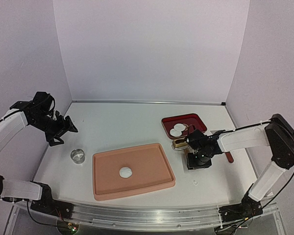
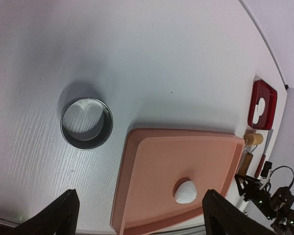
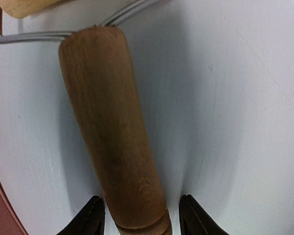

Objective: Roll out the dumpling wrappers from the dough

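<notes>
Top external view: the dough (image 1: pixel 126 172) is a small white blob near the middle of a pink board (image 1: pixel 152 156), which lies on the table (image 1: pixel 117 122) in front of the arms. Nothing touches the dough. Two round white wrappers (image 1: pixel 176 131) lie side by side in a red tray (image 1: pixel 196 120) beyond the board's far right corner. A metal ring (image 1: pixel 78 155) stands on the table just left of the board, apart from it.

The left claw (image 1: pixel 66 128) hangs in the air over the left side of the table, well away from the dough. The left wrist view shows its fingers (image 2: pixel 59 215) spread wide with nothing between them, looking down on the ring, the board and the dough.

The right claw (image 1: pixel 197 164) is low at the table, right of the board and just in front of the red tray. In the right wrist view its fingertips (image 3: pixel 93 215) stand apart on either side of the wooden handle (image 3: pixel 112 137) of the roller (image 1: pixel 180 143), which lies flat on the table. The left tip is at the wood, while a sliver of table shows between the handle and the other tip, so the claw straddles the handle without clamping it.
</notes>
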Robot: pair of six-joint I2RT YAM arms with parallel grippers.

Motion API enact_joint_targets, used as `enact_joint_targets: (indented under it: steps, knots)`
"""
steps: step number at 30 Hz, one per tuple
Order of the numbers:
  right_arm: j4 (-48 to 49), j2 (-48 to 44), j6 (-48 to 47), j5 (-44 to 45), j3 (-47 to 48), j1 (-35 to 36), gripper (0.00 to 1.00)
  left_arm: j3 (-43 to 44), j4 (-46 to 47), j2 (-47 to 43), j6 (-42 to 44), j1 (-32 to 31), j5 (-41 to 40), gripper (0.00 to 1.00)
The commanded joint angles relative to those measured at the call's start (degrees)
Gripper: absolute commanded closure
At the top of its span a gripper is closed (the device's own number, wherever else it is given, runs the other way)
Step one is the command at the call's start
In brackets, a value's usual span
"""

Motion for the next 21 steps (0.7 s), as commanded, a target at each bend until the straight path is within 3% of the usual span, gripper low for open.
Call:
enact_joint_targets:
  steps: [1, 7, 8, 10, 15, 21]
  knots:
    - [3.09, 2.52, 0.07, 1.81, 0.89, 0.32, 0.54, -0.51, -0.76, -2.78, -0.46, -0.20, -0.44, 0.12]
    - [3.38, 0.76, 0.64, 3.36, -2.33, 0.67, 0.74, -1.66, -2.15, -5.25, -0.77, -0.24, -1.26, 0.12]
    - [2.64, -0.54, -0.27, 2.88, -2.08, 0.67, 0.92, -1.49, -2.41, -5.55, -0.24, -0.25, -0.63, 0.12]
    - [0.39, -2.29, -0.87, 3.15, -0.44, 0.75, 1.00, -0.24, -2.69, -5.52, 1.56, -0.23, 0.85, 0.11]
    - [-7.05, -7.78, -3.33, 4.04, 6.64, 0.99, 1.00, 4.25, -1.50, -5.22, 6.12, -0.16, 8.65, 0.07]
    - [-16.91, -11.30, -9.56, 2.27, 21.62, 3.97, 1.00, 7.23, 5.86, -1.96, 8.15, -0.90, 26.83, 0.01]
